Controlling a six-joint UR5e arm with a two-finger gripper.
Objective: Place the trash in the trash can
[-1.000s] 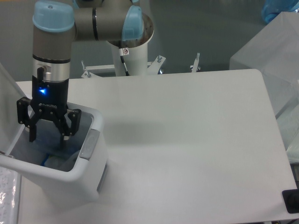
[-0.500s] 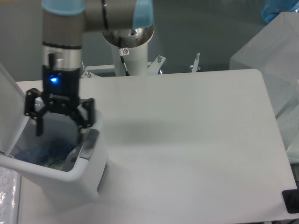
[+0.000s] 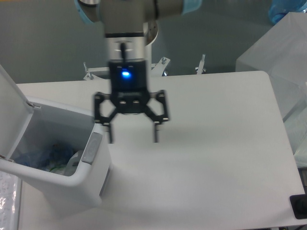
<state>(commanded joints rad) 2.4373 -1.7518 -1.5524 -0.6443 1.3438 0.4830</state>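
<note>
1. One arm with one gripper (image 3: 132,140) is in view, one trash can (image 3: 57,178), one table (image 3: 216,143), and a heap of trash (image 3: 45,157) inside the can in which separate items cannot be counted with certainty.
2. The gripper has two thin black fingers (image 3: 156,133) that slant down and stand wide apart, with nothing between them; a blue light glows on its body just above.
3. The trash can is a white box-shaped plastic bin with rounded corners, standing at the near left of the table. Its white flip lid (image 3: 9,110) is swung up on the left side, and a grey latch (image 3: 91,148) sits on its right rim.
4. The trash lies at the bottom of the can: a bluish, crumpled translucent mass with a pale whitish-green patch at its right edge, too blurred to sort further.
5. The table is a smooth white slab with rounded corners; a soft grey shadow lies on it.
6. Half a second ago the gripper stood over the can's opening, its fingers level with the rim; now it has moved right and clear of the can, above the bare table just beside the latch. A second ago its fingers were down inside the can.
7. The trash and the open lid have kept their places.
</note>
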